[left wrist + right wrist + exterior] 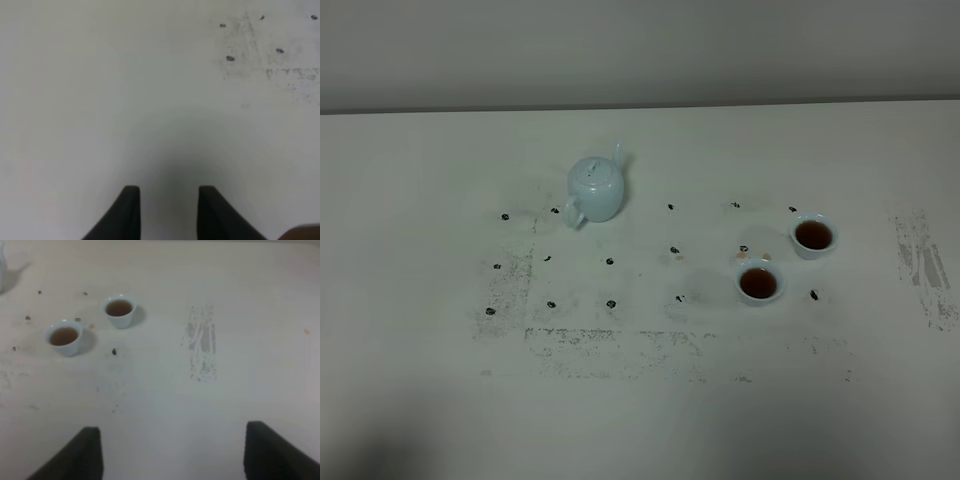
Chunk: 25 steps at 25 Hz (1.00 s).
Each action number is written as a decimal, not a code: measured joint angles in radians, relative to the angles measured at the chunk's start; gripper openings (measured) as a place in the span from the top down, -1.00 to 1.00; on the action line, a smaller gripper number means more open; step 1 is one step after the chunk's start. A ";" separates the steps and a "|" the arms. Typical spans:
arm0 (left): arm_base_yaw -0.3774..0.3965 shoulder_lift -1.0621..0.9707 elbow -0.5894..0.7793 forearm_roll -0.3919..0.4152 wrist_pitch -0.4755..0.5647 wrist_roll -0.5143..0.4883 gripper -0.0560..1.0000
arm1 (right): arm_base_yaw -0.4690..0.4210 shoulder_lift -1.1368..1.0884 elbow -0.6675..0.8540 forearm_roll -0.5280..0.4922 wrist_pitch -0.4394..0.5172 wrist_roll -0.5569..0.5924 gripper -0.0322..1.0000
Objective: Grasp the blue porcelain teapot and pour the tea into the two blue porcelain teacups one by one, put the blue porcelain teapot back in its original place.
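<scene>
A small, round, glossy pale-blue porcelain teapot (596,188) stands upright and alone on a scuffed white table (640,420), seemingly set down after pouring. Well apart to its right, two matching pale-blue handleless teacups (758,282) (813,236) sit near each other, both holding dark tea. The left gripper (168,200) hangs empty, jaws narrowly parted; the right gripper (172,445) gapes wide, empty.

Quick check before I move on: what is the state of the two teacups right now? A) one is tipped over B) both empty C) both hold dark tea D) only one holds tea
C: the exterior high view shows both teacups upright with dark tea inside, right of the teapot.
</scene>
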 joint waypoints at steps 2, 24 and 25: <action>0.000 -0.024 0.000 0.000 0.000 0.000 0.39 | 0.000 0.000 0.000 0.000 0.000 0.000 -0.17; -0.058 -0.042 0.001 -0.003 0.001 0.004 0.38 | 0.000 0.000 0.000 0.000 0.000 0.000 -0.17; -0.058 -0.042 0.001 -0.003 0.001 0.004 0.38 | 0.000 0.000 0.000 0.000 0.000 0.000 -0.17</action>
